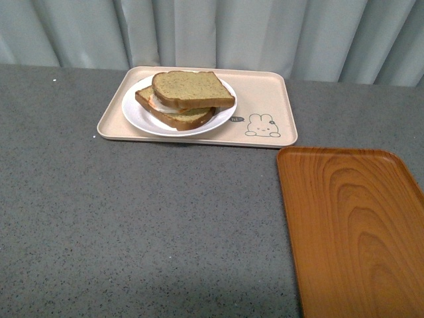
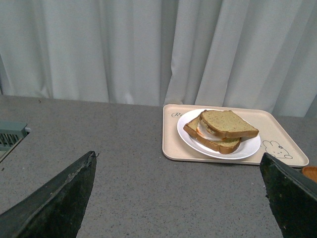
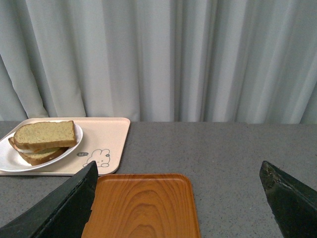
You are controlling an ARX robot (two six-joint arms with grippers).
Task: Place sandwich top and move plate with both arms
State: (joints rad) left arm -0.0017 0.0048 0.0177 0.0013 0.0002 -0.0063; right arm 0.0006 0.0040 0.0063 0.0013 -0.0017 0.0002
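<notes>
The sandwich top point(image 1: 193, 89) lies flat on the lower slice point(image 1: 173, 114), turned a little askew so the lower slice's corners stick out toward the left and front, with a pale strip of egg point(image 1: 157, 104) showing between them at the left. Both rest on the plate point(image 1: 142, 118), which sits in the left half of the beige tray point(image 1: 262, 86) near the desk's far edge, just in front of the grey-white curtain point(image 1: 218, 30). The printed rabbit point(image 1: 262, 126) sits at that tray's near right corner, clear of the plate. The orange wood-grain tray point(image 1: 351, 232) lies at the desk's near right, its far left corner just beside the beige tray's near right corner; whether they touch cannot be told. The grey speckled desk point(image 1: 132, 218) in front of the plate is bare, so nothing stands between the plate and the near edge. Neither arm shows in the front view. In the left wrist view the left gripper point(image 2: 181, 198) hangs over the desk's near left part with its fingers point(image 2: 59, 198) spread wide, gripping nothing, well apart from the plate. In the right wrist view the right gripper point(image 3: 181, 203) is above the orange tray's far end, its fingers point(image 3: 64, 210) likewise spread wide and empty, and in the left wrist view a grey vented box point(image 2: 11, 135) sits at the desk's left edge
</notes>
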